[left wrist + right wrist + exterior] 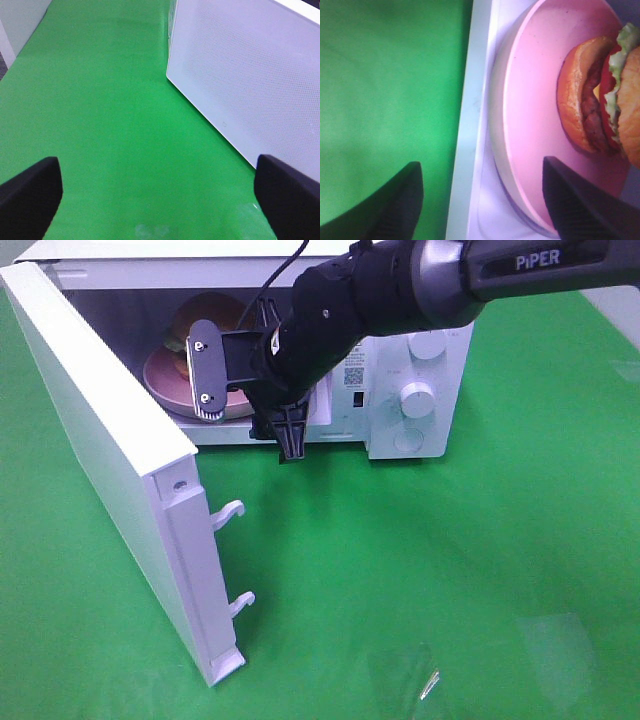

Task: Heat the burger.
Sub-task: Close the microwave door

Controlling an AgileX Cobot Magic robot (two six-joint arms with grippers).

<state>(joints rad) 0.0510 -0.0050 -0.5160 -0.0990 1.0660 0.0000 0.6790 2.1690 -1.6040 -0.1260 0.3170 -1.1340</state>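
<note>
At the mouth of the white box-shaped microwave oven (450,390), hovers with the right end effector (248,400) let go: fingers spread wide, pinching nothing. Straddles the near rim of the round pink plate (530,100), one finger over the plate, the other outside over the green bench (450,570). Finds the round burger with the shiny golden-brown bun, green lettuce and dark patty (592,100) sitting on that plate, inside the oven, just behind the front sill.

Seems done with the putting-in step. Next: pull the right arm straight back out, swing the flat white oven door (100,440) shut, then turn one of the round white knobs (418,398) for heat.

Watch the sill and the plate rim close by the fingers; lift a little before backing out, so as not to drag the plate. Watch the two white latch hooks (228,512) poking from the door edge. Lots of bare green bench in front and to the right for backing away.

Holds the left end effector (160,200) low over the bench, fingers wide and empty, beside a dotted white face, likely the outside of the open door. Good spot for pushing it shut.
</note>
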